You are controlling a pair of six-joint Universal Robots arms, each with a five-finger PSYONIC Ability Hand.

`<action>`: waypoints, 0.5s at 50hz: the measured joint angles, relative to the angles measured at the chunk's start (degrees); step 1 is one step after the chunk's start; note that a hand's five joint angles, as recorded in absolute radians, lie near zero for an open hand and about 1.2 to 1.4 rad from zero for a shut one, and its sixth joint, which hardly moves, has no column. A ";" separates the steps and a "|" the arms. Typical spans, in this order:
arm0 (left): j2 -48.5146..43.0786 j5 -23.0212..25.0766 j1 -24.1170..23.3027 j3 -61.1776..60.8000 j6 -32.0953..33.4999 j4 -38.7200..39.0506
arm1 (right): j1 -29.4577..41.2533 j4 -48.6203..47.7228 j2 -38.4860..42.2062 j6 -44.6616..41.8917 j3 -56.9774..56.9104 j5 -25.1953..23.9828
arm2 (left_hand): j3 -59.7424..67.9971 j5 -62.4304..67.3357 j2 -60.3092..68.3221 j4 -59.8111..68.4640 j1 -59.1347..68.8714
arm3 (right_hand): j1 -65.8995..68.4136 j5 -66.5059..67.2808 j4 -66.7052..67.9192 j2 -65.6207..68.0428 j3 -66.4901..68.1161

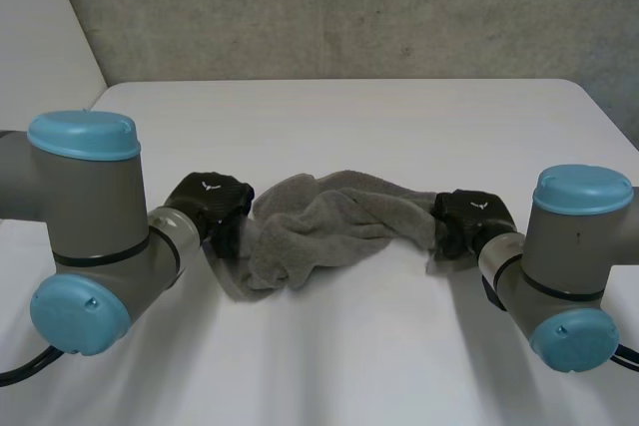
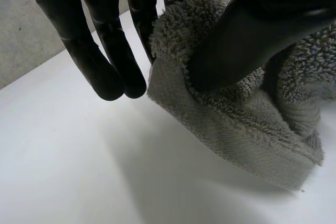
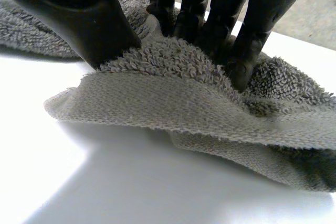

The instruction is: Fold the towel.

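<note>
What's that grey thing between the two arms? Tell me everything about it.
It is a grey towel of thick, fluffy looped cloth with a flat hemmed edge. It is bunched and rumpled, slung between the arms and sagging over the white table. The left robot hand pinches one end, the right robot hand the other.

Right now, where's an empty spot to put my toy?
The far table, between towel and wall, is bare; so is the near strip between the arms. The middle is crowded: the left hand and right hand pinch the towel's ends.
</note>
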 measured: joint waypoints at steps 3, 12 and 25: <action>0.60 0.01 -0.02 0.43 -0.03 0.04 | -0.17 0.05 -0.69 -0.06 -0.56 0.53 | 0.41 0.05 0.00 0.03 0.00 | 0.00 0.00 0.00 -0.04 0.00; 5.24 -0.34 0.17 1.96 -0.14 0.55 | -1.43 3.30 -10.38 -2.30 -3.11 -2.67 | 0.44 0.05 0.34 0.03 0.01 | 0.09 0.04 0.01 -0.11 0.52; 16.56 -0.32 1.21 0.89 0.57 3.69 | -5.44 35.39 -16.52 -26.65 -17.25 -14.89 | 0.49 0.22 0.89 0.03 0.23 | 0.11 0.06 0.01 -0.11 0.52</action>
